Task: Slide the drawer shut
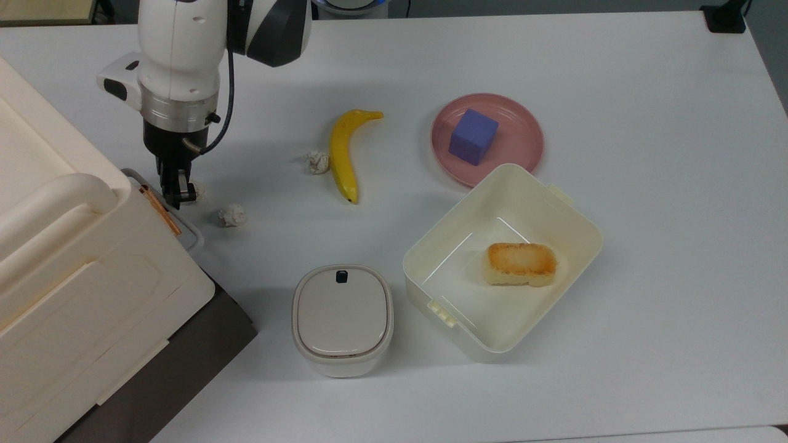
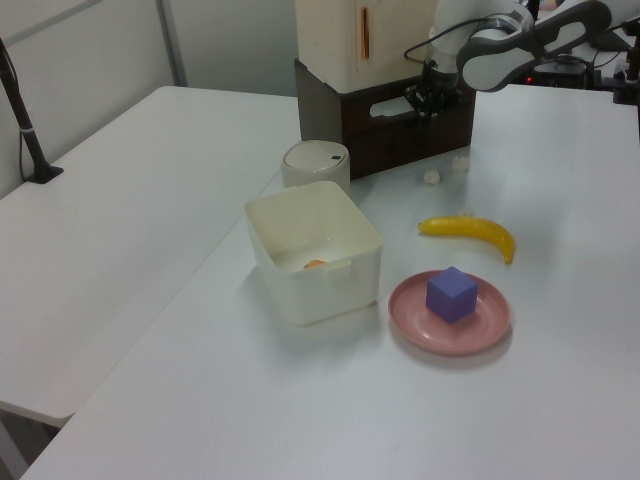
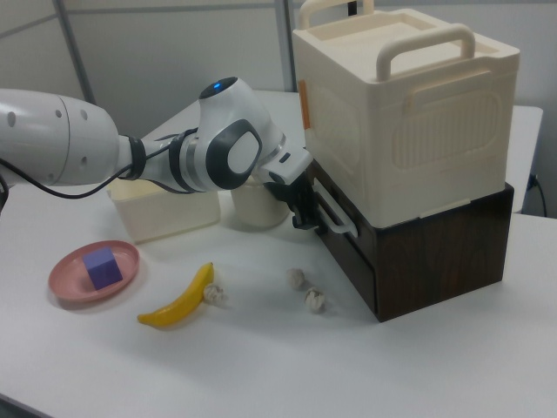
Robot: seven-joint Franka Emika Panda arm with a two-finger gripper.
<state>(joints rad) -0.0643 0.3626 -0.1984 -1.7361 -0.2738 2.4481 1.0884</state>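
Your gripper [image 3: 306, 216] sits right at the white loop handle [image 3: 335, 215] on the dark front of the drawer [image 3: 348, 231], high on the brown base under the cream cabinet [image 3: 405, 104]. In the right view the drawer front looks flush, or very nearly flush, with the brown base, so judge the closing as all but done. The relation that matters: the drawer lies straight beyond the gripper, toward the top view's left and toward the right view's right, and its slide axis runs along that same line, out from the base toward the open table [image 1: 615, 74]. Any remaining push should run along that axis, square to the front panel and not across it. The handle's long side lies across the front, crosswise to the push. The fingers are pressed together, but you cannot tell from these views whether they clasp the loop or only press against it. Two crumpled paper balls [image 3: 306, 290] lie on the table just in front of the drawer, clear of its travel, in my judgement
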